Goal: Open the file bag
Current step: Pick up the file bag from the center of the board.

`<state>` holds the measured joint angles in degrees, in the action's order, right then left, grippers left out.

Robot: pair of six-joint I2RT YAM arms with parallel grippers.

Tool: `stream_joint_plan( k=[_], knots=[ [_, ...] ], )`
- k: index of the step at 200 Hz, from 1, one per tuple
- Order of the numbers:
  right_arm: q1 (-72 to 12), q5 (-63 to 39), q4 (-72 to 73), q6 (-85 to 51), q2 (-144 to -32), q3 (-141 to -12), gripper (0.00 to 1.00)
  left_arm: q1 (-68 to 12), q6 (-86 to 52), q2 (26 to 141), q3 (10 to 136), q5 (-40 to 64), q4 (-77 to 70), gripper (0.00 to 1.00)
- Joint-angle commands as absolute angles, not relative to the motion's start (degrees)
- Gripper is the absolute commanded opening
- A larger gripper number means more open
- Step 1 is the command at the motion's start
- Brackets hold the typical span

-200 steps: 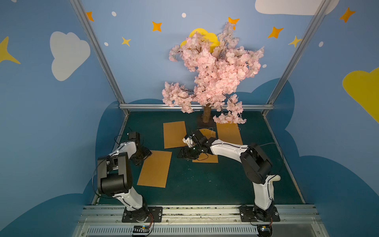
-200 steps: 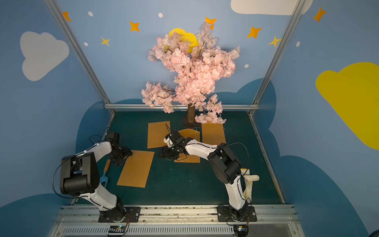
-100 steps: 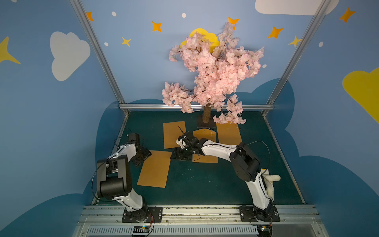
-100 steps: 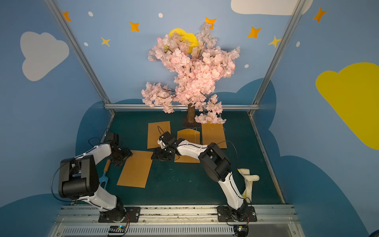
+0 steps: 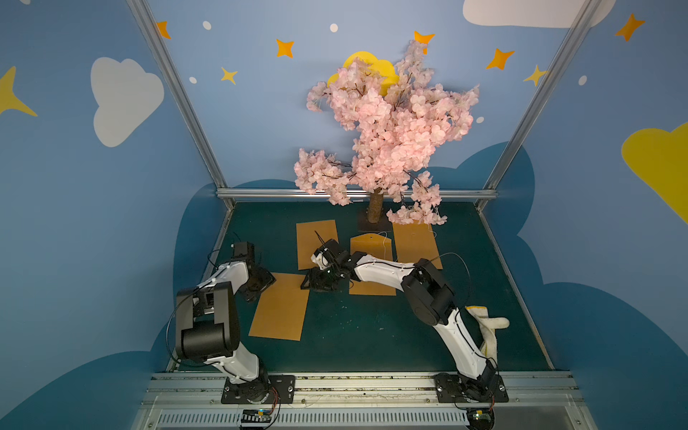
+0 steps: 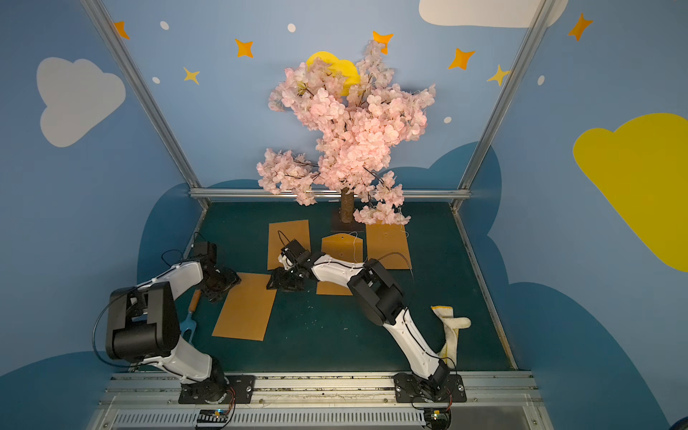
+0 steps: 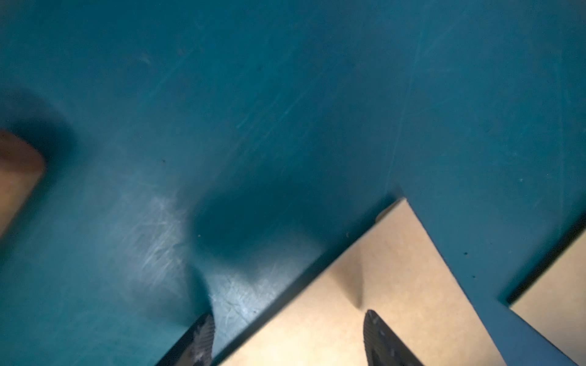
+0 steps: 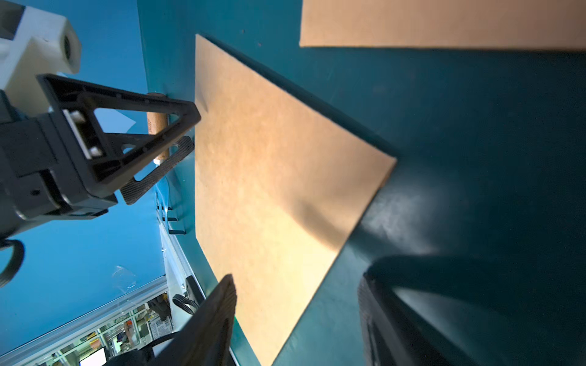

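A plain brown file bag [image 5: 281, 307] [image 6: 245, 307] lies flat at the front left of the green table. My left gripper [image 5: 265, 283] [image 7: 288, 336] is open, low over the bag's far left corner [image 7: 380, 269]. One of its fingers is over the table and the other over the paper. My right gripper [image 5: 311, 286] [image 8: 298, 317] is open at the bag's far right corner, and the bag [image 8: 269, 190] edge runs between its fingers. Neither holds anything. The left gripper [image 8: 187, 133] also shows in the right wrist view.
Three more brown bags lie further back: one [image 5: 316, 242], a middle one with a pointed flap and string [image 5: 370, 244] under my right arm, and one [image 5: 417, 244] by the cherry tree [image 5: 376, 208]. A white glove [image 5: 487, 327] lies front right. A blue fork tool [image 6: 191, 312] lies at the left edge.
My right gripper has swung left, off the middle bag, to the far right corner of the front-left bag. The left gripper has barely shifted.
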<state>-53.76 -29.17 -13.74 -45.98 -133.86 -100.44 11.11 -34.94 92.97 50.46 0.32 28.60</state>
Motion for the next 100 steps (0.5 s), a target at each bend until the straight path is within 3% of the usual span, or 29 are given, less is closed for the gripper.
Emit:
stream_joint_plan(
  k=[1, 100],
  knots=[
    [-54.3, -29.6, -15.4, -46.5, -136.6, -101.6, 0.63, 9.2, -35.4, 97.4, 47.0, 9.6, 25.1, 0.74],
    [-54.4, -33.3, -11.2, -48.6, -139.1, -103.5, 0.61, 8.9, -34.5, 98.3, 47.3, 10.1, 24.3, 0.7]
  ],
)
